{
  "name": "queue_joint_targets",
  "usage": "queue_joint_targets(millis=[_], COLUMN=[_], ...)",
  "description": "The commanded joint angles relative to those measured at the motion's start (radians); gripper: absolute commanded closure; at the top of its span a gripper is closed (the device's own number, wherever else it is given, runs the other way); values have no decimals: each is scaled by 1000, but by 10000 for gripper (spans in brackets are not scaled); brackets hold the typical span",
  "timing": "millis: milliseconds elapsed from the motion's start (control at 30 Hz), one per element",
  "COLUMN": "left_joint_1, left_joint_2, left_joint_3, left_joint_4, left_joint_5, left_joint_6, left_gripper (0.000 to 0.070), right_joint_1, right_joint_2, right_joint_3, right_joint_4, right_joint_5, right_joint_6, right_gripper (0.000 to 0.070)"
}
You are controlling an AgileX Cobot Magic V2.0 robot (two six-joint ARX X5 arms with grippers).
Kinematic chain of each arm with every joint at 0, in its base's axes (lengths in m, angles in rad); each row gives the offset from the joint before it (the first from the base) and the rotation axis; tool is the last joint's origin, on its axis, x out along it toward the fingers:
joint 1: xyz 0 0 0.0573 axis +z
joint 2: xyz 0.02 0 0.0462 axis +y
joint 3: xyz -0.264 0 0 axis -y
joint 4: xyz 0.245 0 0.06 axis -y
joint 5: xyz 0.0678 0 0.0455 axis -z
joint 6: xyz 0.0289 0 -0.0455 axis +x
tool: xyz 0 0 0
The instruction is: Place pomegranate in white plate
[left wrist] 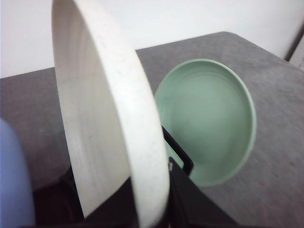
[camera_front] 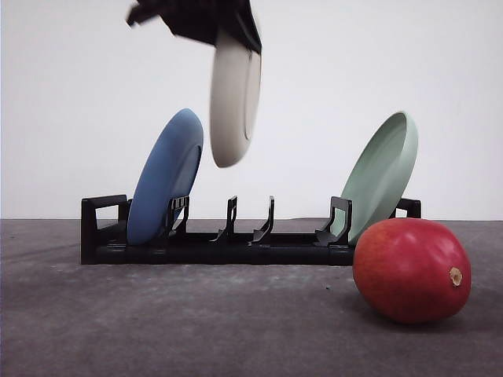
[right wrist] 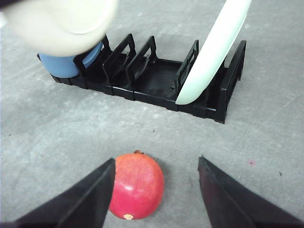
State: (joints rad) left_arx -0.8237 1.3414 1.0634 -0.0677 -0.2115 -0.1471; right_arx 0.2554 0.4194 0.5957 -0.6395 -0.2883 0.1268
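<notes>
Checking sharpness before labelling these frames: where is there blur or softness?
Front view: the white plate and left gripper are motion-smeared; the pomegranate is crisp. Left wrist view: the blue plate is soft. Right wrist view: the white plate is blurred.

A staged lab test bench: a bare grey felt-covered table (camera_front: 157, 330) before a blank white backdrop (camera_front: 63, 94), set with just a black dish rack (camera_front: 220, 243) and props.
</notes>
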Motion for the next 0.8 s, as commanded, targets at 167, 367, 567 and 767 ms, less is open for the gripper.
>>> queue_joint_targets(millis=[167,367,567,767], left_joint_1=[-69,-162,-262,-354], left_joint_2=[-125,-228,-350,-380], left_joint_3=[22,-55,-203,-298], left_joint_4=[-221,-299,-301,-373], left_joint_5=[-2,-110,-219,-324], left_joint_6=[-39,-93,-97,51], left_gripper=[690,690,690,690], right_joint_1=[4,4,4,4], right_joint_2=[3,3,3,3], right_joint_3=[18,18,18,18], right_joint_4=[10,10,10,10], right_joint_5=[0,0,0,0], right_joint_6=[-3,-2,-2,-3], right_gripper=[352,352,352,352])
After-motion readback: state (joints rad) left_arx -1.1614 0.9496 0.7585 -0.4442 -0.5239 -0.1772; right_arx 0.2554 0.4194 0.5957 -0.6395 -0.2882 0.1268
